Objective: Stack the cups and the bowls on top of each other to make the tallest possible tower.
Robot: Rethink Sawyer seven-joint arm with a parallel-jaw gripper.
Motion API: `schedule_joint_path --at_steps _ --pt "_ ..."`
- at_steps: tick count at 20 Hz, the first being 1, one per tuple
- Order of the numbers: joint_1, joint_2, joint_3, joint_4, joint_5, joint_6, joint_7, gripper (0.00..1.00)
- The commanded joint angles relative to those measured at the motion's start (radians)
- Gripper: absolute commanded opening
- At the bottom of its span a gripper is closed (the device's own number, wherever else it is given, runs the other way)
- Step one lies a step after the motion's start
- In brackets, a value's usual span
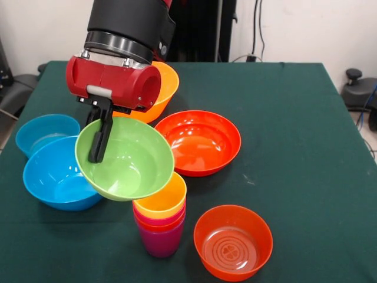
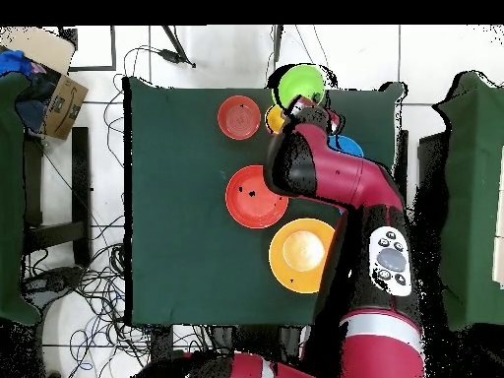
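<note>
The robot's gripper [image 1: 97, 138] is pinching the rim of the small shiny green plastic bowl [image 1: 126, 158], with one finger inside the bowl and one behind it. The green bowl hangs tilted in the air, just above and a bit to the side of the tower [image 1: 160, 221]. The tower is a stack of shiny plastic cups near the front edge of the table: a purple cup at the bottom, then crimson and orange-red rims, and a yellow cup on top. I think the step now is putting the green bowl on top of the tower. Next the bowl likely needs to move over the yellow cup, be made level, and come down softly, because a tilted bowl could slide off or knock the tower over. All the bowls look empty. The small see-through orange bowl [image 1: 233, 242] sits right beside the tower. The wide flat red-orange bowl [image 1: 200, 141] is behind it. The large blue bowl [image 1: 59, 174] and the small blue bowl [image 1: 46, 132] touch each other on one side. The large orange-yellow bowl [image 1: 162, 88] is partly hidden behind the arm. They all rest on the dark green table [image 1: 294, 147].
</note>
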Motion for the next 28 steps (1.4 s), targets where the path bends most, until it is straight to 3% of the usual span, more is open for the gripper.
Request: schedule_joint_path --at_steps 1,28 --pt "0.027 0.000 0.051 -0.007 0.023 -0.024 0.133 0.00" --pt "0.018 -0.009 0.097 0.033 0.066 -0.046 0.161 0.00"
